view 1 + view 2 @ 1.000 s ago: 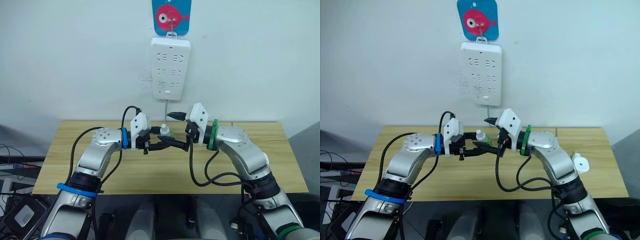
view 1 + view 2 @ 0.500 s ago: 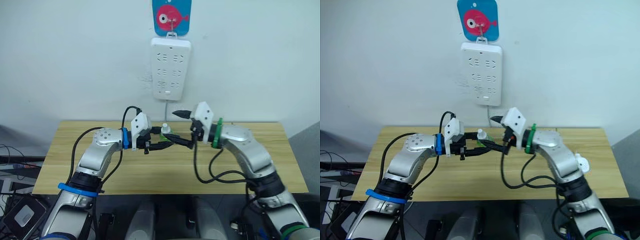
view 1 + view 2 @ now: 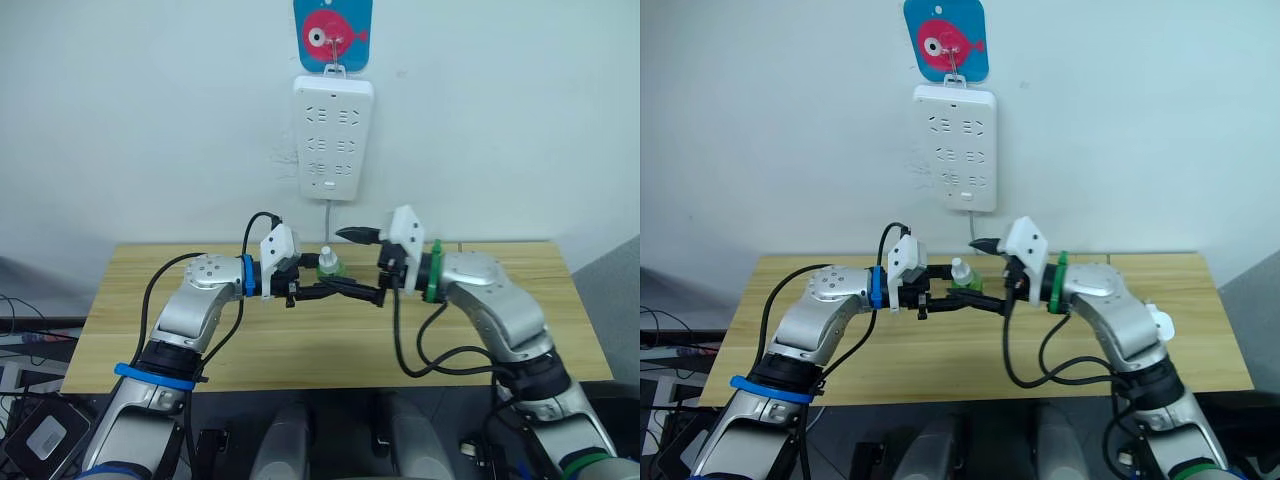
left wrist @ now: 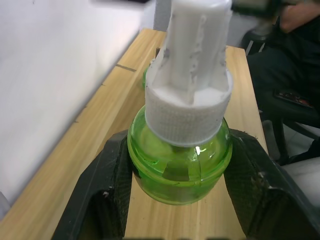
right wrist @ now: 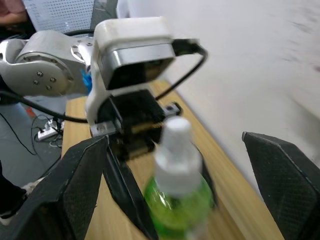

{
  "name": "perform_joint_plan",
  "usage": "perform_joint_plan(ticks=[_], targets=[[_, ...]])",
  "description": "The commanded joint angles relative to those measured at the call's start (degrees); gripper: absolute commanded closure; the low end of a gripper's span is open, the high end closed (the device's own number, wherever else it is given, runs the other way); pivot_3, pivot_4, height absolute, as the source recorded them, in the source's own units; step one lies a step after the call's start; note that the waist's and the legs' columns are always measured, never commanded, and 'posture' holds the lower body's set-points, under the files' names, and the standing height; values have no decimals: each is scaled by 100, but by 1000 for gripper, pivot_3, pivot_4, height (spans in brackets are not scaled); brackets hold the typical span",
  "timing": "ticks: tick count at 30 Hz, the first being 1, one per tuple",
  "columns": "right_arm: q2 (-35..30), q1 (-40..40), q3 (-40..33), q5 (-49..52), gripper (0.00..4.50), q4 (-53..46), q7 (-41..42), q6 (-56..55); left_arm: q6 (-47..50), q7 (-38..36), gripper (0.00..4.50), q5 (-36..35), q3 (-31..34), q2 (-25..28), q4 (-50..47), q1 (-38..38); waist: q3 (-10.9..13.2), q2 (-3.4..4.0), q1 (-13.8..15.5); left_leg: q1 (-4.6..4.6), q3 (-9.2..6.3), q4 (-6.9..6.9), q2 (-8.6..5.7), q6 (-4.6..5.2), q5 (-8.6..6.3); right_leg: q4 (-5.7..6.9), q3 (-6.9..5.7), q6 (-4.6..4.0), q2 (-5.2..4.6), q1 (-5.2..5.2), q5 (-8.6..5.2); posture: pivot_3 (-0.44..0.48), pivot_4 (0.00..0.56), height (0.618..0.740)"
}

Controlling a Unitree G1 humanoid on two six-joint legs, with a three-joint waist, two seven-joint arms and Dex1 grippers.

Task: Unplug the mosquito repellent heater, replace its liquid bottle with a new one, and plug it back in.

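Slippage is the main risk: the left gripper (image 4: pixel 180 200) clamps only the round green belly of the bottle (image 4: pixel 181 165), held in the air over the bench's middle. The right gripper (image 5: pixel 165 165) stands wide open around its white cap (image 5: pixel 175 145), so a skewed closing or twist could tip the bottle out.

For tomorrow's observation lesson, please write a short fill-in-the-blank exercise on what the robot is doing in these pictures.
1. The left gripper is shut on a small ____ bottle.
2. The bottle's cap is ____ in colour.
3. The right gripper has its fingers ____ on either side of the cap.
4. The power strip hangs on the ____.

Missing words: green; white; open; wall
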Motion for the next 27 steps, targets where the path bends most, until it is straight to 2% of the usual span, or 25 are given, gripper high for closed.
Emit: perform_joint_plan(ticks=[1,4,8,17,19,24,27], targets=[[261,-219,85,-301,19,193,-360,-259,-89,-56,2225,-18,-8,2,-206,25,-2,-1,4,0,-1,0,0,0,0,-1,0,0,0,0,0,69,214,740],[302,-293,41,-490,19,387,-515,-314,-88,-70,2225,-11,-7,13,-209,35,-2,0,6,0,-2,-1,-1,0,0,-1,-1,0,0,0,0,70,213,740],[35,-256,-44,-558,19,437,-332,-371,-99,-69,2225,-3,5,12,-174,23,-2,0,13,-2,-1,-1,-3,0,0,-3,-1,0,-1,-1,0,69,214,740],[-927,63,-549,171,19,-428,352,155,-174,-106,2225,22,44,29,-39,-14,-3,-1,14,-3,-1,-1,-2,0,0,-2,-1,0,-2,0,0,53,211,740],[-906,93,-624,411,19,-578,340,380,-191,-122,2225,24,38,32,-11,-27,-3,-1,-7,-2,-1,-1,0,0,0,-1,-1,0,-1,0,0,49,212,740],[-356,20,-791,1077,19,-718,-29,1042,-203,-140,2225,47,3,-27,45,-106,-5,0,-36,1,0,-1,9,0,0,4,-2,0,2,-1,0,45,210,740],[-92,-99,-718,1070,615,-630,-253,1103,-198,-161,2225,47,-7,-43,44,-127,-6,0,-19,-1,1,0,2,0,0,1,1,-1,0,0,0,45,210,740]])
